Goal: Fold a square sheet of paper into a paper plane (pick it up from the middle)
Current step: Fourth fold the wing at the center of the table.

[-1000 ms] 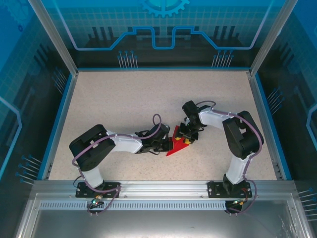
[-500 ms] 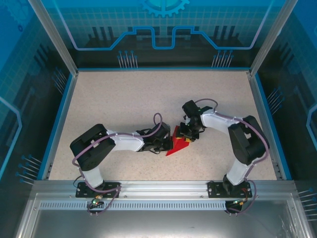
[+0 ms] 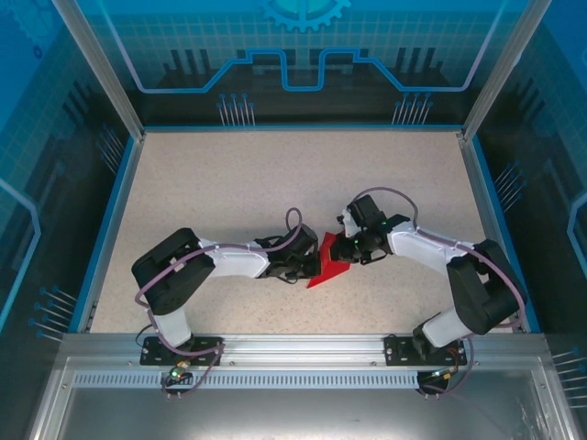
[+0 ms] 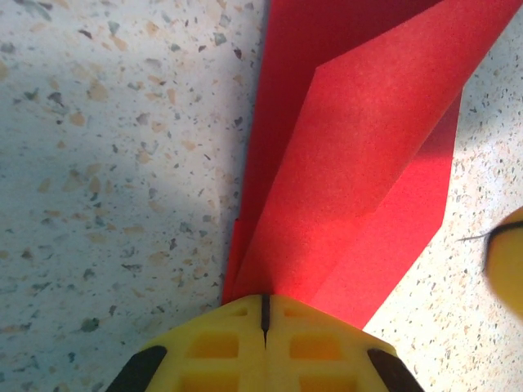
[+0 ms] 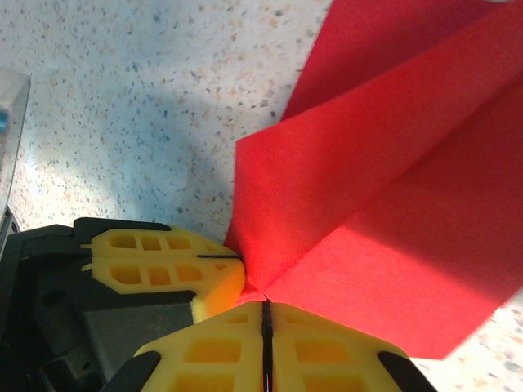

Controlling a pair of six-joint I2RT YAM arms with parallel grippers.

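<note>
Yellow ribbed fingertips (image 4: 212, 347) first, since they're nearest: my left gripper (image 4: 264, 314) is clamped shut at 6 o'clock in its wrist view, with the narrow end of the thin bright red paper sheet (image 4: 351, 163) pinched between the pads. From that pinch the sheet fans out toward 12 and 1 o'clock in overlapping flaps, so it's part-folded, neither a flat square nor a slim dart yet.

My right gripper (image 5: 265, 318) has no bite on the same bundle. Its jaws are closed on nothing, at 6 o'clock in its own view. What I take to be one of the left gripper's fingers (image 5: 155, 261) sits just beside it at 8 o'clock.

Why two grippers so close together? My read is that one side anchors the crease while the other can swing a flap over without the whole thing skating around. Thin paper flops if it's held at a single spot.

From overhead, the sheet is down at the speckled beige tabletop (image 3: 229, 183), slightly toward 5 o'clock of the middle; resting or just lifted, I can't tell. Left gripper reaches in from 9 o'clock, right from 2 o'clock. Way out at 12 o'clock stands the blue printed back panel (image 3: 293, 64), well apart.
</note>
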